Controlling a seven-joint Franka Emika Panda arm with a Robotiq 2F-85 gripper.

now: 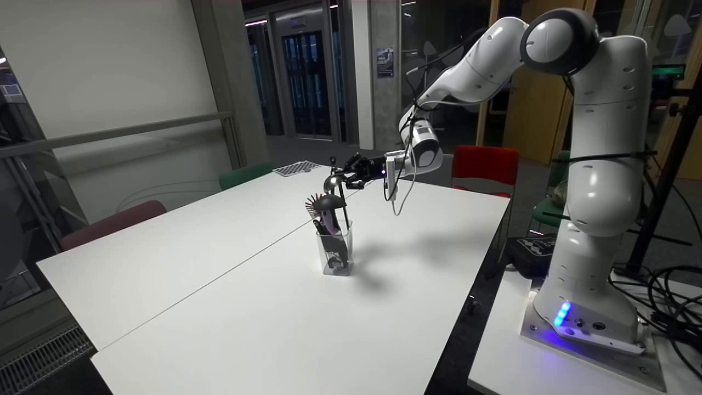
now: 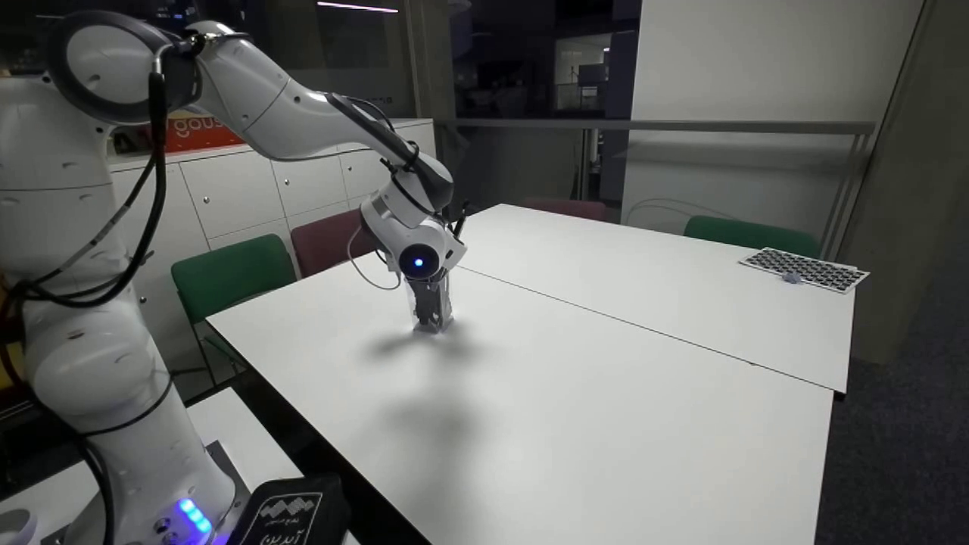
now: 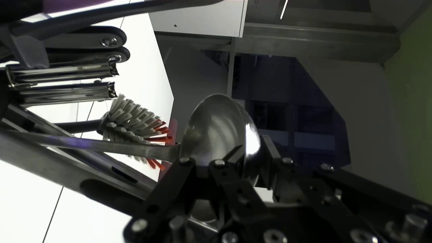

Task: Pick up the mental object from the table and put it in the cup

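Above clear cup [image 1: 324, 255] on white tbl [image 1: 274, 323], metal ladle [image 3: 213, 130] has its bowl pinched betw. narrow-set fingers of gripper [image 3: 253, 145]; handle runs out of wrist view, far end hidden

In the wrist view, the bowl of the metal ladle [image 3: 216, 130] is partly covered by the gripper [image 3: 254, 153], whose hold cannot be judged; several utensils [image 3: 72, 170] are cut off at the left edge. In an exterior view, the upper part of the cup [image 2: 447, 303] is hidden by the arm's wrist [image 2: 419, 257].
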